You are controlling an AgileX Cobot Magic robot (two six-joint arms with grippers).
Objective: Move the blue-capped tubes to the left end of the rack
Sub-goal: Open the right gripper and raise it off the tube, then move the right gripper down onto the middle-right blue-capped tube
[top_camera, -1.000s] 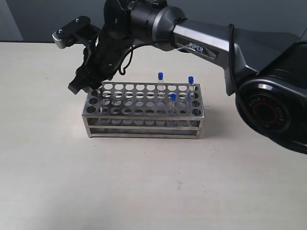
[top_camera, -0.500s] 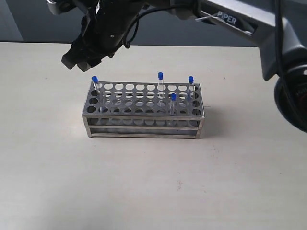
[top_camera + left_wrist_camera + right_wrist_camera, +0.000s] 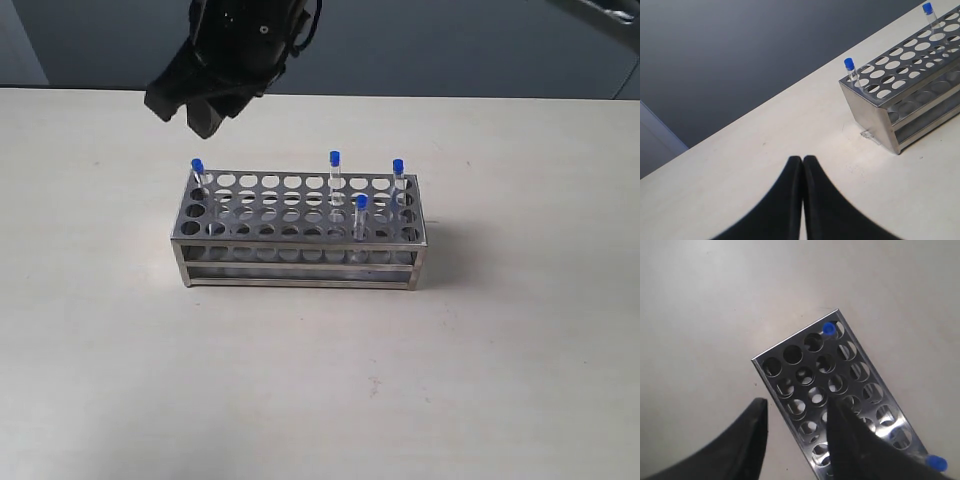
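Note:
The steel rack [image 3: 300, 262] stands mid-table. One blue-capped tube [image 3: 197, 173] stands in the back row at its left end. Three more blue-capped tubes [image 3: 335, 166] [image 3: 398, 173] [image 3: 361, 212] stand toward the right end. My right gripper [image 3: 186, 113] hangs open and empty above and behind the rack's left end. The right wrist view looks down past the open right gripper [image 3: 796, 405] at the rack [image 3: 771, 356] and the left-end tube's cap [image 3: 828, 329]. My left gripper [image 3: 802, 160] is shut, empty, well above the table away from the rack's left end [image 3: 867, 110].
The pale table [image 3: 320, 380] extends on all sides of the rack. A dark wall [image 3: 450, 45] runs behind the table's far edge. Part of the right arm [image 3: 600, 10] shows at the top right corner.
My right gripper, down at the rack's left end a second ago, has let go of a tube there and lifted up and away. The tube stays standing in the rack.

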